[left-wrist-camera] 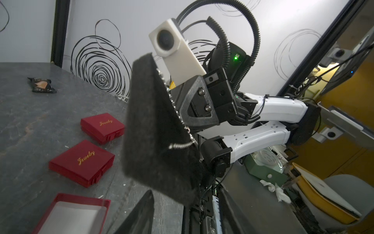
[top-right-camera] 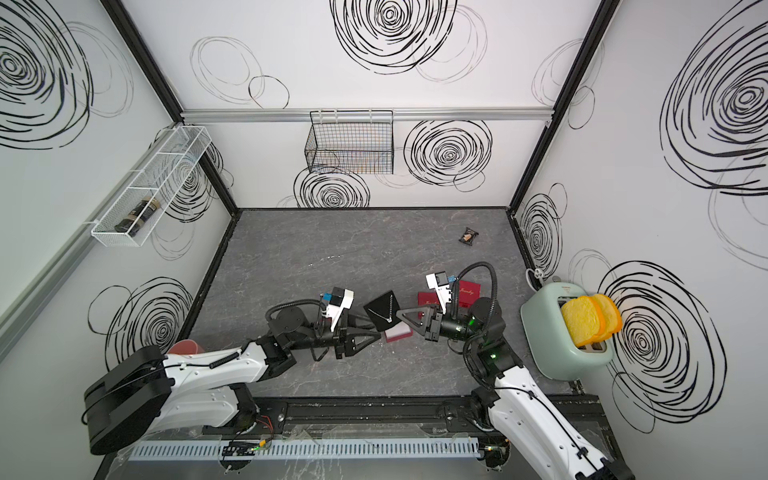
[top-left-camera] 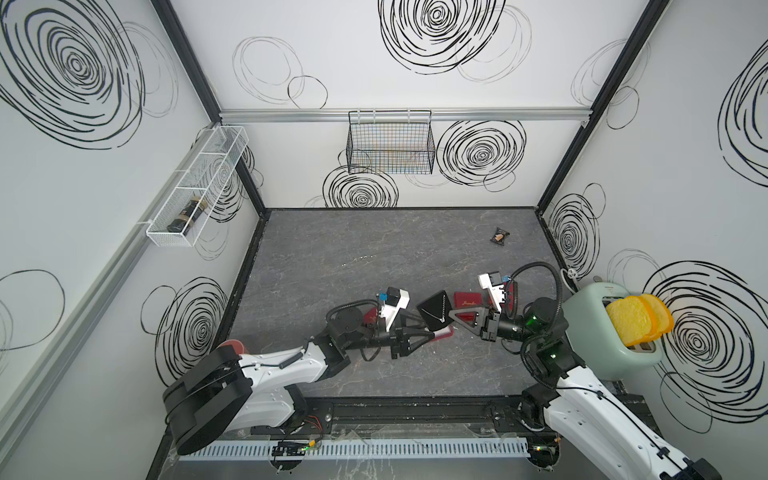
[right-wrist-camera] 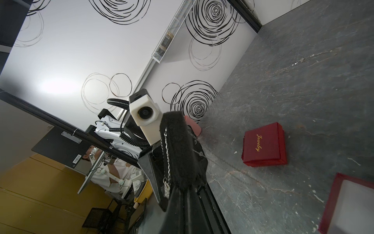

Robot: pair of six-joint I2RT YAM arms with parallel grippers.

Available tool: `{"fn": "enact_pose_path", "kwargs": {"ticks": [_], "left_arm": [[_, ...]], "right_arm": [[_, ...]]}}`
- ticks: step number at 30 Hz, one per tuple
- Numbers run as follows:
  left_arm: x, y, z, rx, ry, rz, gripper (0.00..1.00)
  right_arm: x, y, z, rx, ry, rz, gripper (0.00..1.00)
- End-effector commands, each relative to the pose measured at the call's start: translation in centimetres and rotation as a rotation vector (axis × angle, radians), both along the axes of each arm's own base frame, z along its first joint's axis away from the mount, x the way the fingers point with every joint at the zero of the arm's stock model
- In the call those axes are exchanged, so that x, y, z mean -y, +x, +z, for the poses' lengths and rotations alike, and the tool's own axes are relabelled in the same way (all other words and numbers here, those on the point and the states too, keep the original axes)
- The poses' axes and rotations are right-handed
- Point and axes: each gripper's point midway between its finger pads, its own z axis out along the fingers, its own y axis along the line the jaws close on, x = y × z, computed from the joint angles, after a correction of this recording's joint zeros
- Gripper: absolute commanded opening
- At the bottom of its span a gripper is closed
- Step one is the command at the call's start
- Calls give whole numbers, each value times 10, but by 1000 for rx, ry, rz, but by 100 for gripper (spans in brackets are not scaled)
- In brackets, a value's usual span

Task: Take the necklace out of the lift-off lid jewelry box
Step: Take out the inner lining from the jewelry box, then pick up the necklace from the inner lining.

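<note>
A black felt pad (top-left-camera: 434, 307) (top-right-camera: 380, 308) with the silver necklace (top-left-camera: 443, 315) (top-right-camera: 387, 312) strung across it hangs tilted above the table. My right gripper (top-left-camera: 451, 312) (right-wrist-camera: 182, 194) is shut on one corner of the pad (right-wrist-camera: 178, 141), and the necklace chain (right-wrist-camera: 167, 154) runs down the pad's edge. My left gripper (top-left-camera: 419, 332) (left-wrist-camera: 185, 218) stands open just below the opposite corner of the pad (left-wrist-camera: 157, 125), its fingers (left-wrist-camera: 137, 214) spread and apart from it. The open red jewelry box (top-left-camera: 444, 332) (left-wrist-camera: 74, 212) lies under the pad, its white inside bare.
Two closed red "Jewelry" boxes (left-wrist-camera: 102, 127) (left-wrist-camera: 82, 162) lie beyond the open one. A mint toaster (top-left-camera: 615, 332) holding bread stands at the right. A snack packet (top-left-camera: 500, 237) lies far back, a red cup (top-left-camera: 235, 345) sits under the left arm, and small shiny bits (top-left-camera: 356, 259) lie mid-table.
</note>
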Motion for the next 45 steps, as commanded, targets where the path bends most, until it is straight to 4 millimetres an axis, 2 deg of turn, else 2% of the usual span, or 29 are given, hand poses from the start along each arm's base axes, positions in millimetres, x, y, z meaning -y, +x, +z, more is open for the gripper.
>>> {"fn": "enact_pose_path", "kwargs": {"ticks": [1, 5, 8, 12, 17, 23, 27, 33, 37, 40, 45], "left_arm": [[-10, 3, -1, 40, -18, 64, 61], [-25, 25, -25, 25, 70, 237, 61], [-34, 43, -32, 57, 133, 347, 62], [-30, 52, -26, 106, 176, 370, 69], [-20, 53, -11, 157, 162, 348, 69], [-8, 50, -6, 172, 134, 308, 57], [-7, 53, -9, 155, 135, 322, 36], [-20, 61, -7, 153, 145, 366, 12], [-28, 67, -2, 150, 134, 388, 0], [-35, 73, 1, 153, 135, 413, 0], [-52, 86, 11, 166, 134, 474, 0]], "right_arm": [[3, 2, 9, 23, -19, -13, 2], [3, 1, 10, 18, -38, -6, 2], [1, -2, 9, 11, -47, 21, 2], [1, -3, 4, -3, -57, 30, 2], [0, -5, -1, -20, -61, 46, 2], [1, -8, 0, -17, -60, 54, 2], [2, -7, -3, -17, -71, 35, 1], [5, -7, -16, -33, -100, 14, 1], [6, -8, -23, -42, -104, 13, 1], [8, -5, -32, -59, -124, -6, 1], [12, -3, -66, -121, -177, -38, 0]]}}
